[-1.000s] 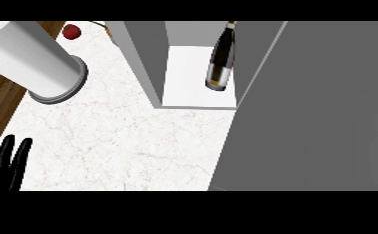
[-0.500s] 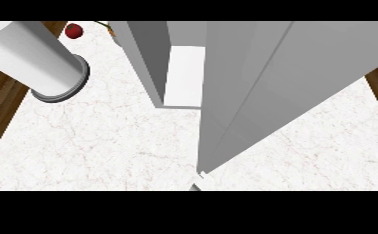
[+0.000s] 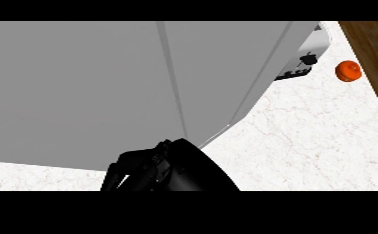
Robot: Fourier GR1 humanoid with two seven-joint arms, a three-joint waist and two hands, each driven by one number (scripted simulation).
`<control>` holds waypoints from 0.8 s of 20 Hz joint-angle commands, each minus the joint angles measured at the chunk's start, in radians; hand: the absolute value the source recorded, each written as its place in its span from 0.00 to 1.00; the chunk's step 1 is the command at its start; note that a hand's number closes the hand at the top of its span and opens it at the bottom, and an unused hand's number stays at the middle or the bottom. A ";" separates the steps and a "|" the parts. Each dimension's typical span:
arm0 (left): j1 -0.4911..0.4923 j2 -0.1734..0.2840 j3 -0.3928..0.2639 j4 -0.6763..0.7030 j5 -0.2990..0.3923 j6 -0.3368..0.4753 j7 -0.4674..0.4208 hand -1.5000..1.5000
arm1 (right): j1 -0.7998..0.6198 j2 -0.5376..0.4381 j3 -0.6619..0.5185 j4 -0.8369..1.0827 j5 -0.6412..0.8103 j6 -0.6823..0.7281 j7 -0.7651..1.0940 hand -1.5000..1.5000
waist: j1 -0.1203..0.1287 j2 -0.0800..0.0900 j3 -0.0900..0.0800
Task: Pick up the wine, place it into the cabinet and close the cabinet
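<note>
Black fingers (image 3: 118, 174) curl downward at the lower edge, apparently closed on nothing, though the view cannot settle it. They belong to one hand (image 3: 166, 170), pressed against the grey cabinet (image 3: 96, 88) near the seam between its doors; which hand it is cannot be told. The cabinet fills most of the view and one of its doors looks partly open. The wine is hidden. Right of the cabinet lies the white marbled worktop (image 3: 295, 138), with a white appliance (image 3: 306, 58) and an orange fruit (image 3: 348, 70).
</note>
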 commanded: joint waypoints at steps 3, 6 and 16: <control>-0.005 -0.019 0.065 0.040 0.023 -0.074 0.050 0.00 | -0.234 0.001 -0.131 0.230 -0.092 -0.058 -0.044 1.00 | -0.009 0.003 0.001; 0.001 -0.026 0.075 0.027 0.030 -0.099 0.067 0.00 | -0.298 0.001 -0.196 0.404 -0.088 -0.038 -0.152 1.00 | -0.004 0.006 0.001; -0.065 -0.096 0.012 0.028 -0.056 -0.092 0.162 0.00 | -0.399 -0.048 -0.388 0.654 -0.097 0.097 -0.279 1.00 | -0.022 0.006 0.001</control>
